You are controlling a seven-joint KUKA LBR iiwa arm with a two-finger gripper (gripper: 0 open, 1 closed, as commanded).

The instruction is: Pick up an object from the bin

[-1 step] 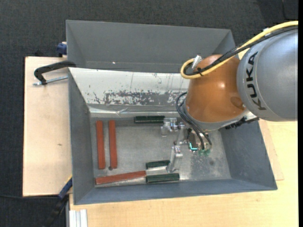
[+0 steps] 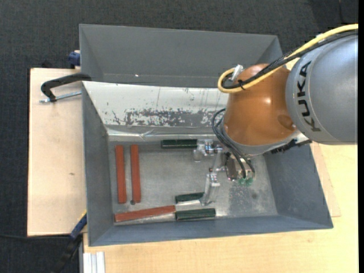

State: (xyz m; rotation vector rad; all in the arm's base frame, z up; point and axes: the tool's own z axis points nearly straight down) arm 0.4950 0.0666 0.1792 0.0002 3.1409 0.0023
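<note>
My gripper [image 2: 239, 169] hangs under the arm's orange cover, low over the right-middle of the bin floor. On its left is one of its silvery metal fingers [image 2: 212, 182], standing roughly upright in the view. Below that finger lie a short dark green stick [image 2: 190, 198] and a longer dark green bar [image 2: 195, 214] along the front wall. Another dark green bar [image 2: 178, 144] lies near the back wall, with a small shiny bit [image 2: 206, 148] at its right end.
Two red sticks [image 2: 121, 174] [image 2: 135, 174] lie side by side along the bin's left wall. A third red stick [image 2: 145, 214] lies along the front wall. The arm's orange cover hides the back right part of the floor.
</note>
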